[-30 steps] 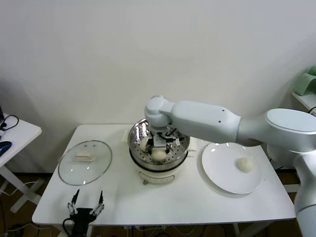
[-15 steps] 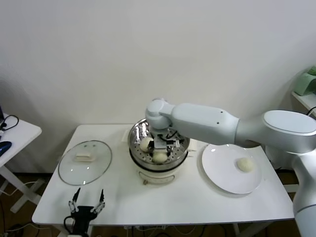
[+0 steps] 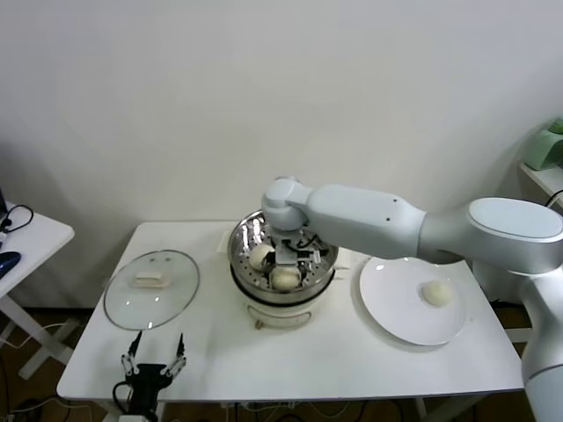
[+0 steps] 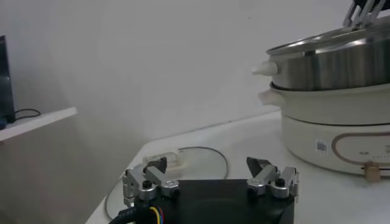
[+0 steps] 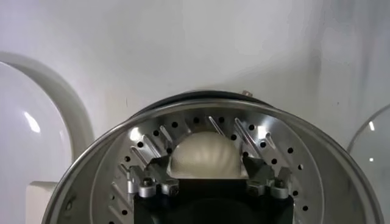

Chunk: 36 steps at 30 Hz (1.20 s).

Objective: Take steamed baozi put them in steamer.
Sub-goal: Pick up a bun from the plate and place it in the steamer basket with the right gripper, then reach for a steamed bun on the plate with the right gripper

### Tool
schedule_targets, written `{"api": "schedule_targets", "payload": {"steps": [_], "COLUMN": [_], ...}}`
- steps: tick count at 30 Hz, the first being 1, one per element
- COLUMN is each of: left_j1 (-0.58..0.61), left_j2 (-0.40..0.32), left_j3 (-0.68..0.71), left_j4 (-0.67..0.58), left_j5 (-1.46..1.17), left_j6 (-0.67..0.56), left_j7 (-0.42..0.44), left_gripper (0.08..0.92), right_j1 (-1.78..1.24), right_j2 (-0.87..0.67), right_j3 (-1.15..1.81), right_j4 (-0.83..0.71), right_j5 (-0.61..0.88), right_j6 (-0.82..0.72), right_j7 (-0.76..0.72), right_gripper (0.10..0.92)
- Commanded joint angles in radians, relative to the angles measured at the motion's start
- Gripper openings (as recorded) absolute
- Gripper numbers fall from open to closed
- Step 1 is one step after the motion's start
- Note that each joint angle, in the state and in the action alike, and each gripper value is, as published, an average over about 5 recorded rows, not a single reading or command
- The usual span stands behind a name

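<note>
Cream-white soft dough bun (image 5: 204,156) rests on the perforated tray of the shiny stainless-steel steamer (image 3: 243,249); right gripper (image 3: 288,260) straddles it, apparently released; grip gently at the sides; left gripper (image 4: 210,181) idles spread

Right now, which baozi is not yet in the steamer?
The lone baozi on the white plate, right of the steamer. The other visible buns lie on the steamer's perforated tray, one between the right tool's open fingers.

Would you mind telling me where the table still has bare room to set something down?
The front strip of the table, between the left gripper and the white plate, is bare, as is the gap between glass lid and steamer. The steamer is crowded: the right gripper and baozi.
</note>
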Motion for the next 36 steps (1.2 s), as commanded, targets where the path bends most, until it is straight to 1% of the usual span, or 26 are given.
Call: {"api": "schedule_targets", "payload": {"steps": [1,5,10,12,17,20,24,27,32,34,36], "left_j1": [-0.002,-0.003,-0.002,-0.003,0.000,0.015,0.038,0.043,0.043,0.043,0.036], "left_j2": [-0.001,-0.003,-0.001,0.002,0.013,0.020,0.035,0.040,0.036,0.036,0.040], "left_j3": [0.002,0.003,0.003,0.003,-0.002,-0.008,-0.014,-0.018,-0.017,-0.014,-0.014], "left_j4": [0.001,-0.001,0.001,0.002,0.000,-0.010,-0.017,-0.021,-0.044,-0.057,-0.061], "left_j5": [0.000,0.001,-0.003,-0.005,-0.021,-0.045,-0.067,-0.079,-0.100,-0.105,-0.103], "left_j6": [0.000,0.001,0.000,-0.001,-0.004,-0.005,-0.014,-0.018,-0.010,-0.004,0.002], "left_j7": [0.000,0.000,0.000,0.000,0.000,-0.002,-0.003,-0.004,-0.004,-0.002,0.000], "left_gripper": [0.823,0.823,0.823,0.823,0.823,0.823,0.823,0.823,0.823,0.823,0.823], "right_j1": [0.008,0.023,0.054,0.070,0.142,0.194,0.246,0.263,0.221,0.179,0.126], "right_j2": [-0.005,-0.021,-0.065,-0.096,-0.208,-0.290,-0.400,-0.481,-0.627,-0.678,-0.715], "right_j3": [0.012,0.026,0.086,0.116,0.140,0.102,0.033,-0.006,-0.046,-0.035,0.000], "right_j4": [0.007,0.031,0.058,0.066,0.040,-0.030,-0.135,-0.181,-0.194,-0.194,-0.194], "right_j5": [0.005,0.002,-0.069,-0.069,0.048,0.184,0.402,0.491,0.574,0.552,0.495], "right_j6": [0.013,0.021,0.074,0.068,-0.012,-0.092,-0.256,-0.347,-0.453,-0.476,-0.479], "right_j7": [0.002,0.001,0.002,0.002,-0.009,-0.028,-0.052,-0.058,-0.030,-0.011,0.002], "right_gripper": [0.821,0.823,0.823,0.823,0.823,0.823,0.823,0.823,0.823,0.823,0.823]}}
